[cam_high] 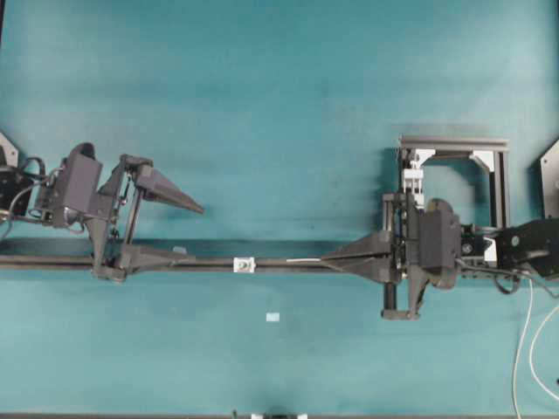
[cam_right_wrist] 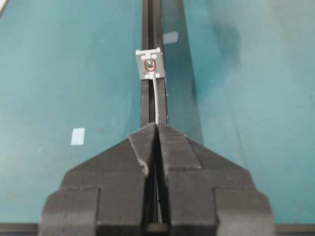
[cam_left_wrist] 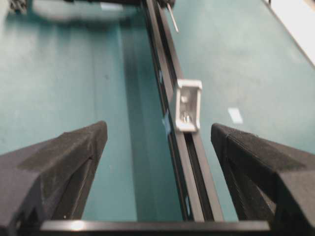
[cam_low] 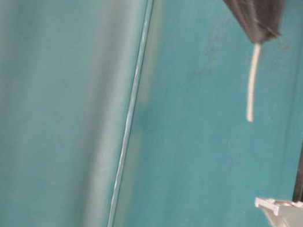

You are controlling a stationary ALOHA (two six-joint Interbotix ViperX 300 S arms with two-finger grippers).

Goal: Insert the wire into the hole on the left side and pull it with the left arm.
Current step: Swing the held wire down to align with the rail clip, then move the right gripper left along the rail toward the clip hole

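Observation:
The thin white wire (cam_right_wrist: 156, 98) sticks out of my right gripper (cam_right_wrist: 157, 126), which is shut on it above the black rail (cam_high: 201, 263). In the right wrist view the wire lines up with the dark hole (cam_right_wrist: 149, 64) in the small white fitting (cam_high: 244, 264). Its free end (cam_low: 249, 116) stops short of the fitting (cam_low: 288, 223), with a gap between them. The left arm's gripper (cam_high: 188, 231) stands open on the far side of the fitting (cam_left_wrist: 188, 105), one finger (cam_left_wrist: 64, 162) off the rail and the other finger (cam_left_wrist: 256, 162) on its other side. It holds nothing.
The black rail (cam_left_wrist: 184, 162) runs across the teal table. Small pale tape rectangles lie on the table (cam_high: 272, 317) (cam_right_wrist: 78, 136). A metal frame (cam_high: 463, 166) stands behind the right arm, and loose white cables (cam_high: 524, 349) hang at the right edge.

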